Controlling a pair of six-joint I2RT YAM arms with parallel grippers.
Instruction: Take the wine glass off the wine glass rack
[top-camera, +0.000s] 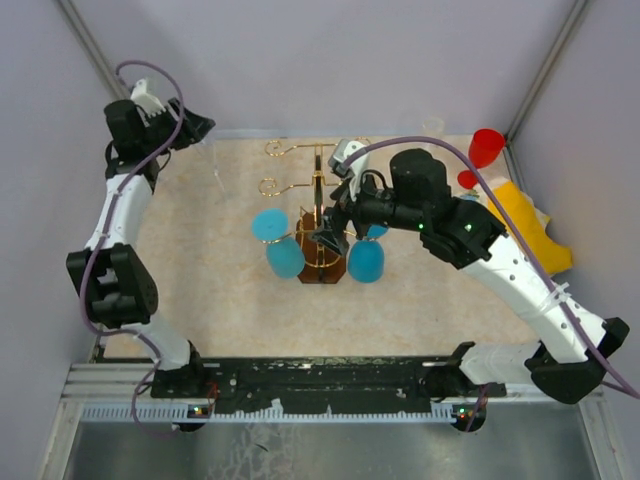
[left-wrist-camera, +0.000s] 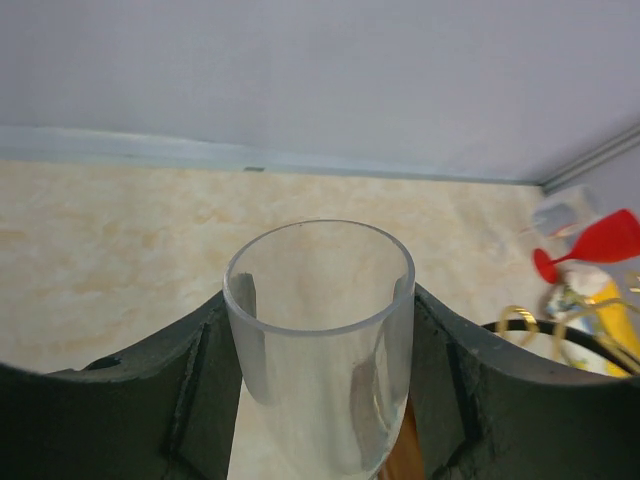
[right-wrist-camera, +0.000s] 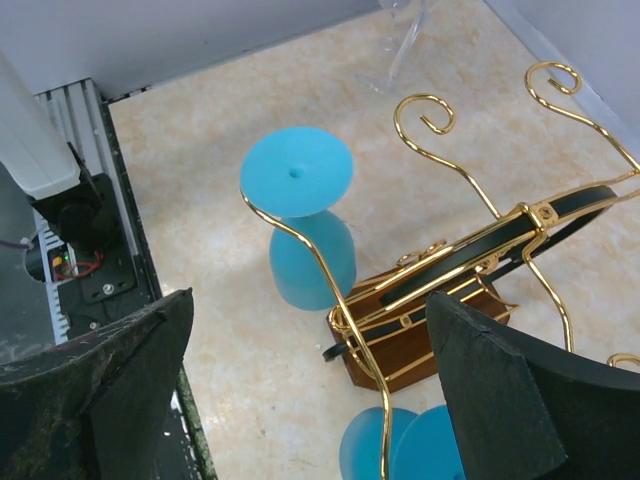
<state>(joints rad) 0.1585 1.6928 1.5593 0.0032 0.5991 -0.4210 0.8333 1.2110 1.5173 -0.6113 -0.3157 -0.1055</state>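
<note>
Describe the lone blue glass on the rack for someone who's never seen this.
Mid-table stands the gold wire wine glass rack on a dark wooden base. On its left-arm side one blue wine glass hangs upside down, foot uppermost. It is the only glass there; the other blue glass hangs on the right-arm side.

Top cam: high, looking down over the whole beige table (top-camera: 200, 260). Right wrist cam: close above the gold wire glass rack (right-wrist-camera: 520, 215), which the top view shares (top-camera: 318, 180). Left wrist cam: well above the table, facing the grey back wall (left-wrist-camera: 320, 70).
</note>
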